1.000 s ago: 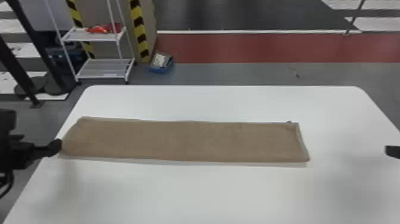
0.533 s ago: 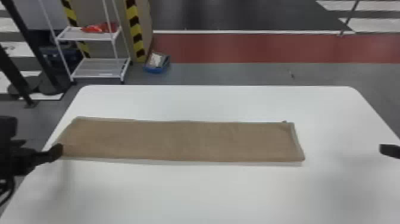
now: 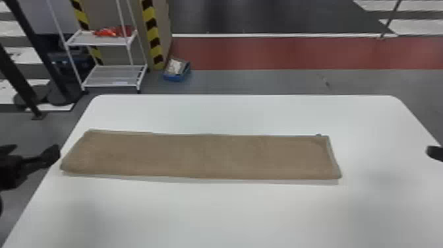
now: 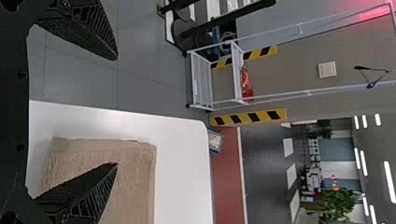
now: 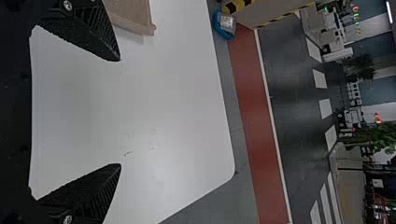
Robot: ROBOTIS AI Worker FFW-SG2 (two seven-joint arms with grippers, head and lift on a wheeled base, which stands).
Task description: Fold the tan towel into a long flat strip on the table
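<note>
The tan towel (image 3: 204, 156) lies flat on the white table as a long strip running left to right, its left end near the table's left edge. My left gripper (image 3: 54, 155) is at that left end in the head view; in the left wrist view the left gripper (image 4: 116, 111) has its fingers wide apart, one in front of the towel (image 4: 135, 186). My right gripper (image 3: 434, 153) is at the head view's right edge, well away from the towel. Seen from the right wrist, the right gripper (image 5: 120, 112) is open, and a towel corner (image 5: 135, 16) shows beyond one finger.
The white table (image 3: 197, 211) extends in front of and behind the towel. Past its far side stand a white wire shelf (image 3: 115, 74) with red items and a blue bin (image 3: 177, 70) on the floor. Dark posts (image 3: 36, 52) rise at the far left.
The head view has shifted slightly, moving the table and towel a little left in it. Towel otherwise looks the same, but both grippers have moved up.
</note>
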